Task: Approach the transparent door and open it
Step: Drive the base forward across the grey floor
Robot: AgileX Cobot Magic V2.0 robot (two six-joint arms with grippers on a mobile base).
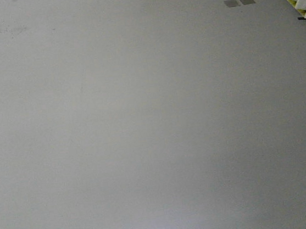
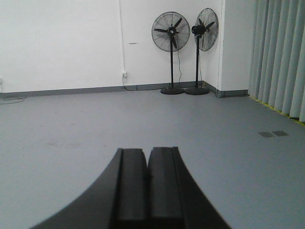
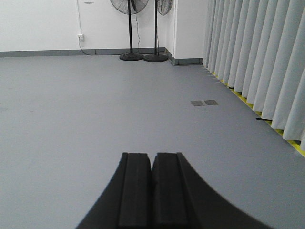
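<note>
The transparent door is out of view in every frame. My left gripper (image 2: 147,151) is shut and empty, its two dark pads pressed together, pointing over bare grey floor toward a white wall. My right gripper (image 3: 152,155) is also shut and empty, pointing over the grey floor (image 3: 95,105) with the curtain on its right. In the front view neither gripper shows; I see mostly grey floor (image 1: 143,121).
Two black standing fans (image 2: 171,52) stand in the far corner, also in the right wrist view (image 3: 131,28). A long white pleated curtain (image 3: 257,62) with a yellow floor strip runs along the right side. Two small grey floor plates (image 1: 239,2) lie near it. A wall socket (image 2: 124,74) is at the back.
</note>
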